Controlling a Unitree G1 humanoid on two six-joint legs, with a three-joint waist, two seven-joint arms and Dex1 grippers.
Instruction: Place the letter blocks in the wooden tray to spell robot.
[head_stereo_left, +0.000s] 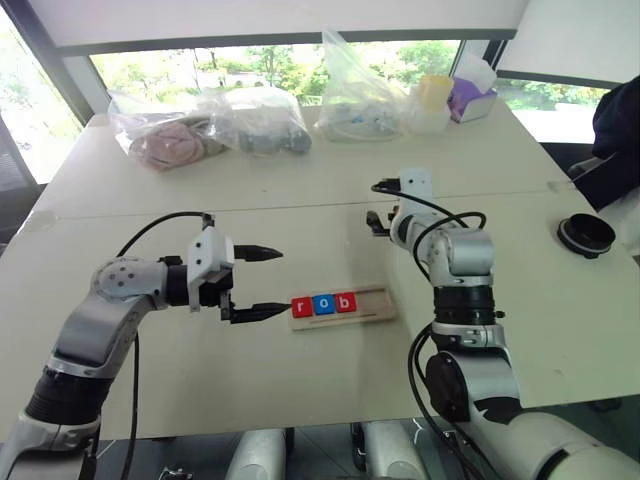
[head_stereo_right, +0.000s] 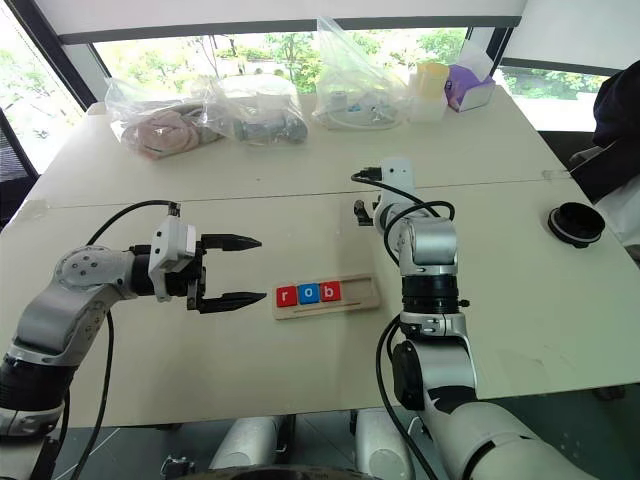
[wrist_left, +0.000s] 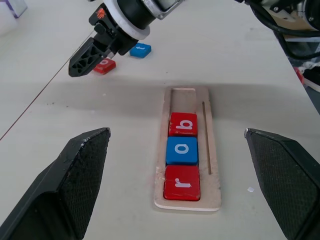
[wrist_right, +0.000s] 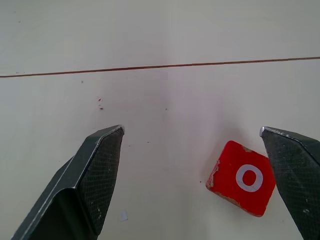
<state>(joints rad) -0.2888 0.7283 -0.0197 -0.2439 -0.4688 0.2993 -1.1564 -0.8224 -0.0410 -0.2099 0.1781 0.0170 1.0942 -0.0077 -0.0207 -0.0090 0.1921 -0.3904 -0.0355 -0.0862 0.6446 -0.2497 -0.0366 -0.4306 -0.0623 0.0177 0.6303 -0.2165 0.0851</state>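
The wooden tray (head_stereo_left: 375, 300) lies mid-table with three letter blocks at its left end: red r (head_stereo_left: 302, 307), blue o (head_stereo_left: 324, 304), red b (head_stereo_left: 346, 301). Its right part is bare. My left gripper (head_stereo_left: 284, 282) hovers just left of the tray, open, holding nothing. My right gripper (wrist_right: 192, 131) is open over the table beyond the tray, and a loose red o block (wrist_right: 241, 178) lies close to one finger. In the left wrist view, the red block (wrist_left: 105, 65) and a blue block (wrist_left: 140, 50) lie by the right gripper's fingers (wrist_left: 87, 55).
Clear plastic bags (head_stereo_left: 165, 140) (head_stereo_left: 255, 120) (head_stereo_left: 360, 100) and a purple tissue box (head_stereo_left: 470, 98) line the table's far side. A black round object (head_stereo_left: 586, 235) sits at the right. A person's dark sleeve (head_stereo_left: 620, 140) shows at the right edge.
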